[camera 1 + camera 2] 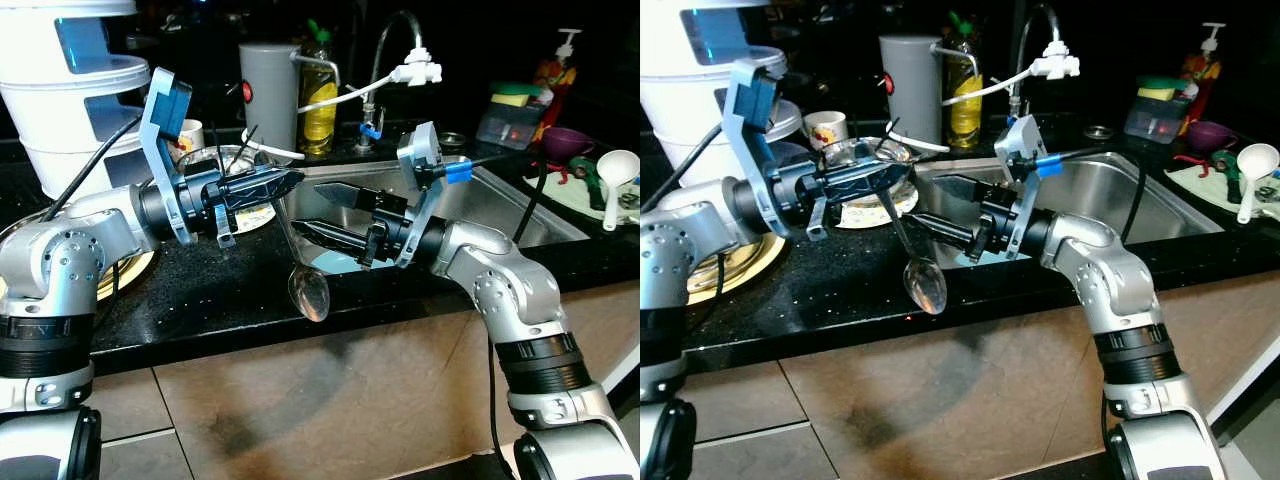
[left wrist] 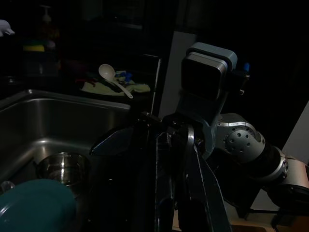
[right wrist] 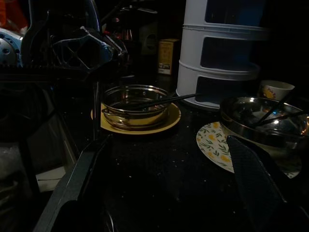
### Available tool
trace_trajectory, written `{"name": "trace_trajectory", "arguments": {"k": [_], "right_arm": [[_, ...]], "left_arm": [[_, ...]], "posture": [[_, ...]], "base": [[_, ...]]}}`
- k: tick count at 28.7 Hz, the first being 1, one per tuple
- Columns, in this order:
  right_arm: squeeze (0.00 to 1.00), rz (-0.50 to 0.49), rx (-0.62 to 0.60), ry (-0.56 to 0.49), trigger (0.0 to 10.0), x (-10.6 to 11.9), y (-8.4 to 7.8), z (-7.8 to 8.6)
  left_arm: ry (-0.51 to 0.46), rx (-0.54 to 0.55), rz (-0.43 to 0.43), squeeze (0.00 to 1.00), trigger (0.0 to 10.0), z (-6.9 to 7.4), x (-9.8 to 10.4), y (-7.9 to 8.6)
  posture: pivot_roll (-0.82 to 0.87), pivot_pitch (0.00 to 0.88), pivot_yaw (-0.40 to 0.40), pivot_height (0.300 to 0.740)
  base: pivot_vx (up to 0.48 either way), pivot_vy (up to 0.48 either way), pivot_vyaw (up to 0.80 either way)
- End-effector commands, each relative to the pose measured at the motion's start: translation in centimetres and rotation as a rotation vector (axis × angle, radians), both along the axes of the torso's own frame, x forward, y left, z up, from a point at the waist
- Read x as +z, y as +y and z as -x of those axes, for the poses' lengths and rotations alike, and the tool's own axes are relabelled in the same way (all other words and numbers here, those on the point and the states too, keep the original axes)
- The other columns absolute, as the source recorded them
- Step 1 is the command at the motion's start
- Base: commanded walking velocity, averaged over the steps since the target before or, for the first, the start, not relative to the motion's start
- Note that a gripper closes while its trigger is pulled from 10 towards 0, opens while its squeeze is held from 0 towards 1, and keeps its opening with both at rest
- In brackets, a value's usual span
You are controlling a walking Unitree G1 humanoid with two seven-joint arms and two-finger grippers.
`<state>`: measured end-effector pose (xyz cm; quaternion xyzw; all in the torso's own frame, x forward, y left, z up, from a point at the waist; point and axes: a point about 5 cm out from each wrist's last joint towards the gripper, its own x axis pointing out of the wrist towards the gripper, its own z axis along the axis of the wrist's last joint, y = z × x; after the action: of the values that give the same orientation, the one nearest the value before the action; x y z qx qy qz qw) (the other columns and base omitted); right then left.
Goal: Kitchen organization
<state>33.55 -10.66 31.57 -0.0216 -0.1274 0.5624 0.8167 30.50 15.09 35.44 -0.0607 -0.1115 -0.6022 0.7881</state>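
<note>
Left claw (image 1: 285,182) pinches the thin handle of one polished metal spoon (image 1: 308,292), fingers pressed together on it; the spoon hangs down with its oval bowl at the near edge of the black speckled table (image 1: 200,290), just left of the sink. Right claw (image 1: 320,212) points left toward the spoon from over the sink's near left corner, its two long black fingers spread, one above the other, gripping nothing. Stainless steel sink (image 1: 500,210) is a shiny rectangular basin; left wrist view shows one round steel pot (image 2: 63,166) and one teal rounded dish (image 2: 36,208) in it. Behind the left claw: one steel bowl (image 1: 865,153) with thin dark utensils sticking out, sitting on a white floral plate (image 3: 215,145). Far left: one shiny steel bowl (image 3: 135,108) on a round yellow plate (image 3: 169,121), near a white three-tier plastic container (image 1: 75,90). One patterned mug (image 1: 826,129) beside it. Far edge: grey cylinder jug (image 1: 268,95), yellow liquid bottle (image 1: 320,105), curved tap (image 1: 390,50). Far right: one white plastic ladle (image 1: 614,175), one purple cup (image 1: 565,142).
</note>
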Motion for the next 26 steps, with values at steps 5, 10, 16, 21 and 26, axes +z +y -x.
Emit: {"name": "trace_trajectory", "arguments": {"k": [5, 10, 16, 21, 26], "right_arm": [[0.0, -0.001, -0.005, -0.016, 10.0, 0.4, -0.21, 0.04], [0.0, -0.001, -0.005, -0.016, 10.0, 0.4, -0.21, 0.04], [0.0, -0.001, -0.005, -0.016, 10.0, 0.4, -0.21, 0.04], [0.0, -0.001, -0.005, -0.016, 10.0, 0.4, -0.21, 0.04], [0.0, -0.001, -0.005, -0.016, 10.0, 0.4, -0.21, 0.04]], "left_arm": [[-0.011, -0.001, -0.009, 0.0, 0.0, 0.18, 0.14, 0.06], [-0.011, -0.001, -0.009, 0.0, 0.0, 0.18, 0.14, 0.06], [-0.011, -0.001, -0.009, 0.0, 0.0, 0.18, 0.14, 0.06], [-0.011, -0.001, -0.009, 0.0, 0.0, 0.18, 0.14, 0.06], [-0.011, -0.001, -0.009, 0.0, 0.0, 0.18, 0.14, 0.06]], "posture": [[0.01, 0.16, -0.04, 0.74], [0.01, 0.16, -0.04, 0.74], [0.01, 0.16, -0.04, 0.74], [0.01, 0.16, -0.04, 0.74], [0.01, 0.16, -0.04, 0.74]], "base": [[0.0, 0.0, 0.0], [0.0, 0.0, 0.0], [0.0, 0.0, 0.0], [0.0, 0.0, 0.0], [0.0, 0.0, 0.0]]}}
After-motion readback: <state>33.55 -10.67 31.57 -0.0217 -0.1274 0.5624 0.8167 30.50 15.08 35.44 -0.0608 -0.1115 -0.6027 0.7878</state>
